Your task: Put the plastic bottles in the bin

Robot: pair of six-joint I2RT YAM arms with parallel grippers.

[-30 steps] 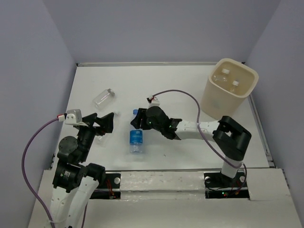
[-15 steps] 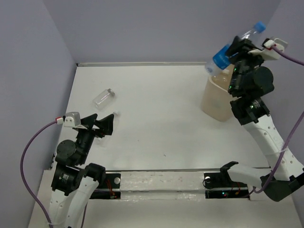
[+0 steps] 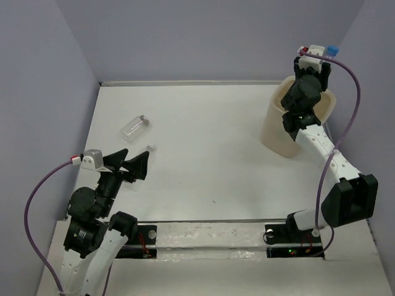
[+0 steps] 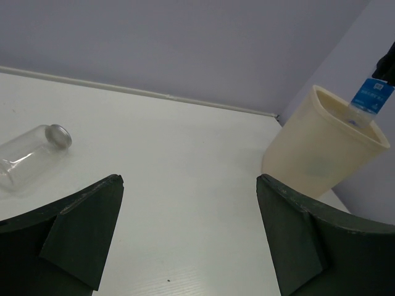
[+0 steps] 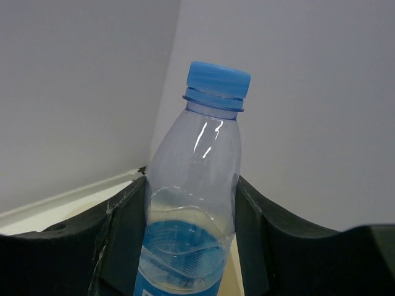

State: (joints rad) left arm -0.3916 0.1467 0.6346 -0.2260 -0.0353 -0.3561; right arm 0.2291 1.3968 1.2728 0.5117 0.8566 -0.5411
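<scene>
right hand (image 5: 188, 237): clenched on blue-capped bottle (image 5: 194, 179) over bin (image 3: 274, 132); left hand (image 4: 188, 182): released, empty

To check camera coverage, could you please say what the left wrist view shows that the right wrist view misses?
Left wrist only: the clear bottle lying on the table, the bin seen by its side wall, the open left gripper. Right wrist only: the blue cap, and the right gripper shut on the blue-labelled bottle. Both: that bottle, though the left wrist catches just its label.
</scene>
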